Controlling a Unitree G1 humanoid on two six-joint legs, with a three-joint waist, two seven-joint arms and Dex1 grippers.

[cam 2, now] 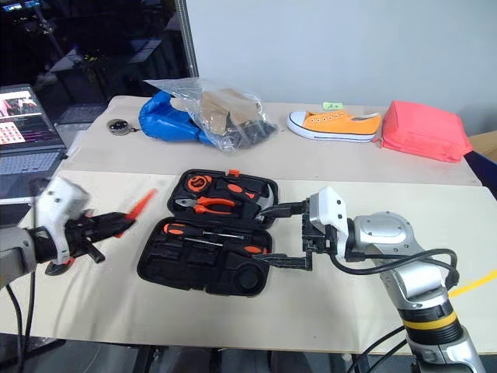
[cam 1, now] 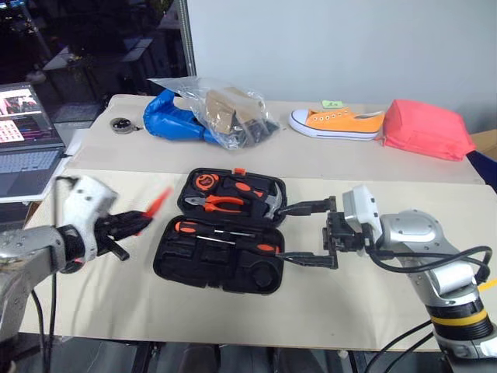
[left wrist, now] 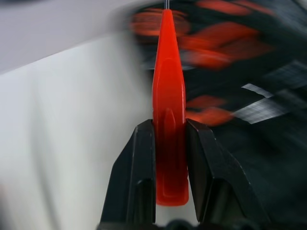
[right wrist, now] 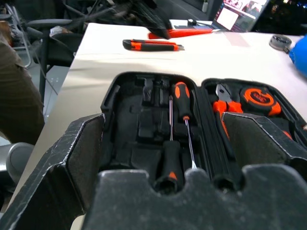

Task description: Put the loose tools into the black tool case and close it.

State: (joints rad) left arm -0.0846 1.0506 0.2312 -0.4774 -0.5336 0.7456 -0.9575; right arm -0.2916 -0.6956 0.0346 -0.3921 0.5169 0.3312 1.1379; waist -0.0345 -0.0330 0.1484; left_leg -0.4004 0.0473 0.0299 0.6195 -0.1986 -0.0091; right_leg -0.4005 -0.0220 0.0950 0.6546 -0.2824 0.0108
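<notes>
The black tool case (cam 1: 194, 277) lies open on the table's near half. Two long screwdrivers (cam 1: 225, 231) rest in its front half. Its back half holds pliers (cam 1: 225, 203), a hammer (cam 1: 269, 197) and a tape measure (cam 1: 204, 181). Left of the case and above the table, my left gripper (cam 1: 137, 222) is shut on the small all-orange screwdriver (left wrist: 169, 110), whose tip points toward the case. My right gripper (cam 1: 283, 235) stands open at the case's right end, one finger on each side of that end. The orange-and-black utility knife (right wrist: 151, 45) lies on the table beyond the case's left end.
A laptop (cam 1: 23, 148) sits at the left edge. On the far half of the table are a blue boxing glove, a clear plastic bag (cam 1: 229, 109), an orange shoe (cam 1: 338, 123), a pink pouch (cam 1: 427, 128) and a small round object (cam 1: 120, 124).
</notes>
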